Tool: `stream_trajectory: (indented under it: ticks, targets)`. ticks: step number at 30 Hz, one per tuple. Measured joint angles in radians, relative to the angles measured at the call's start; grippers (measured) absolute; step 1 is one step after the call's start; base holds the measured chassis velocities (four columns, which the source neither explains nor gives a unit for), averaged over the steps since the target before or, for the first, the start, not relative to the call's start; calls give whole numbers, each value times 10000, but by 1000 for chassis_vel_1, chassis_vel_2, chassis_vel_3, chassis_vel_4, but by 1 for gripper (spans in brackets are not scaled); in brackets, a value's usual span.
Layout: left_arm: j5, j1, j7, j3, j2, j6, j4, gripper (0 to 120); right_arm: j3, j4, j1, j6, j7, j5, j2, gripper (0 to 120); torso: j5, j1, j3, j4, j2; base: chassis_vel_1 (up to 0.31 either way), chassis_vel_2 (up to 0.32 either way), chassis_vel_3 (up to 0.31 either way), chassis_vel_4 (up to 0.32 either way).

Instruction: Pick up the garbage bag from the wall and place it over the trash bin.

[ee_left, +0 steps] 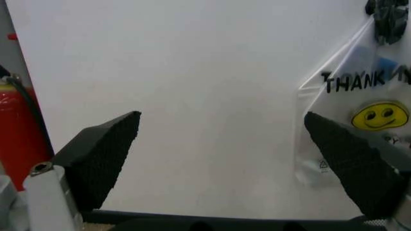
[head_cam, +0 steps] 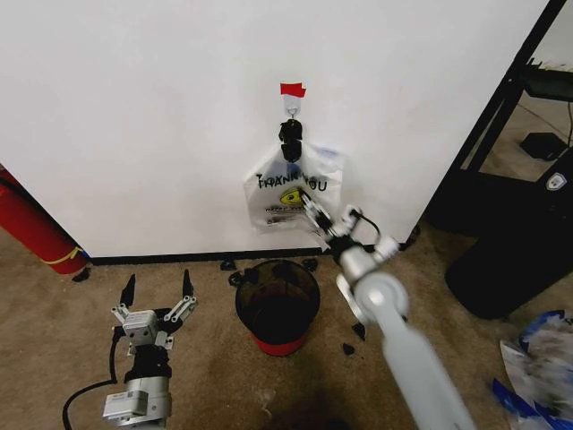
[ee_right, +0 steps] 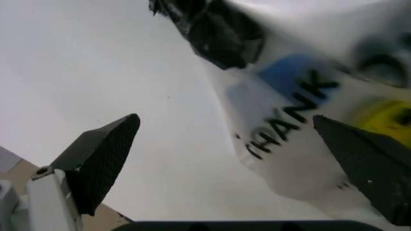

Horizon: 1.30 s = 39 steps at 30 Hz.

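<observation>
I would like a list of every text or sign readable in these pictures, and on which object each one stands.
"THANK YOU": black capitals on the bag hanging on the wall; the left wrist view cuts it off after "THANK".
Yellow smiley face, a sign without words: same bag, below the capitals.
Small print under the smiley: too blurred to read.
Emblem on the black object at the right edge: too small to read.

R gripper [ee_right: 228, 163] spread wide by "THANK" bag [ee_right: 301, 115]

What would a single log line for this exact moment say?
right gripper: open, raised at hanging bag | left gripper: open, raised, left of trash bin | bag: on wall hook, above bin
</observation>
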Motion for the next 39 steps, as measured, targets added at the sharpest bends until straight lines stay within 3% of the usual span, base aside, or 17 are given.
stream_trajectory:
  ticks: [10, 26, 34, 39]
  targets:
    - [131, 107, -91, -126, -255, -88, -98, 100, -436, -1948, 1440, 430, -257, -308, 467, 100, 0, 0, -1, 0, 0, 0, 0, 0, 0]
    - [-288, 381, -136, -481, -230, -232, -343, 100, -370, -2529, 2128, 542, -568, -90, 329, 98, 2, -1, -1, -1, 0, 0, 0, 0, 0]
    - [-81, 623, -128, -443, -70, -501, -396, 100, -468, -2962, 2380, 536, -1004, -40, 134, 75, 2, -1, -1, 0, 0, 0, 0, 0, 0]
    - [-4, 502, -102, -350, -149, -474, -430, 100, -355, -2778, 2287, 504, -998, 23, 285, 53, 2, -1, -1, 1, 0, 0, 0, 0, 0]
